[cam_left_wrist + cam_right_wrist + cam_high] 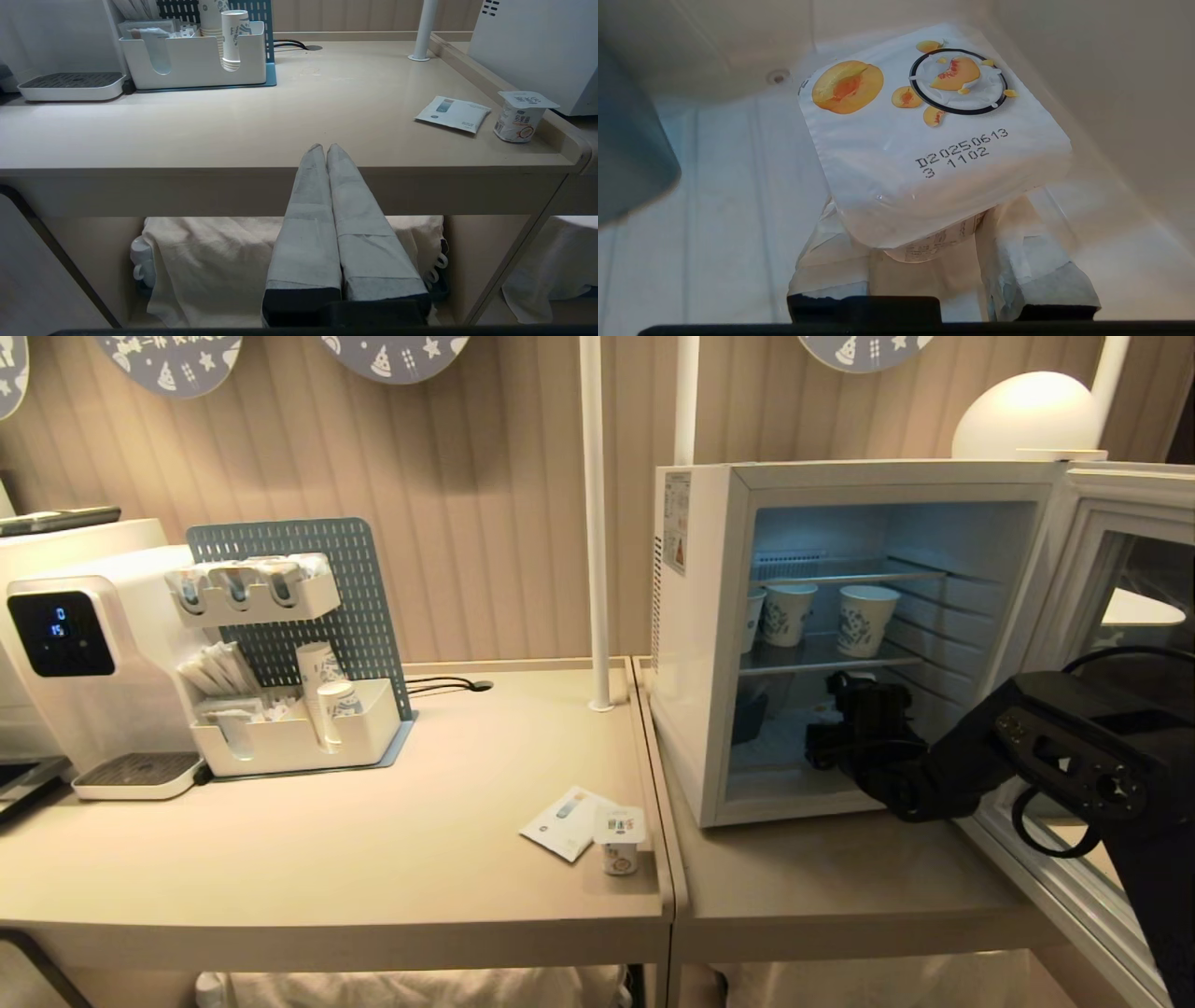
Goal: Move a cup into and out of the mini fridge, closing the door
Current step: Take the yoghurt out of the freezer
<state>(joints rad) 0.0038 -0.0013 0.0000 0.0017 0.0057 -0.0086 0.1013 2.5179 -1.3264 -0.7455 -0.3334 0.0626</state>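
Observation:
The white mini fridge [702,616] stands on the right table with its door [1125,569] swung wide open to the right. My right gripper [845,721] reaches into the bottom compartment, under the wire shelf. In the right wrist view it [920,235] is shut on a yogurt cup [924,140] with a white foil lid printed with peaches; the taped fingers [1020,261] press the cup's sides below the lid. The cup sits low over the fridge's white floor [728,196]. My left gripper [325,148] is shut and empty, parked before the left table's front edge.
Three paper cups [866,619] stand on the fridge's middle shelf. A second yogurt cup [620,840] and a white sachet [565,821] lie near the left table's right edge. A water dispenser [75,653] and a cup organiser [299,728] stand at the left.

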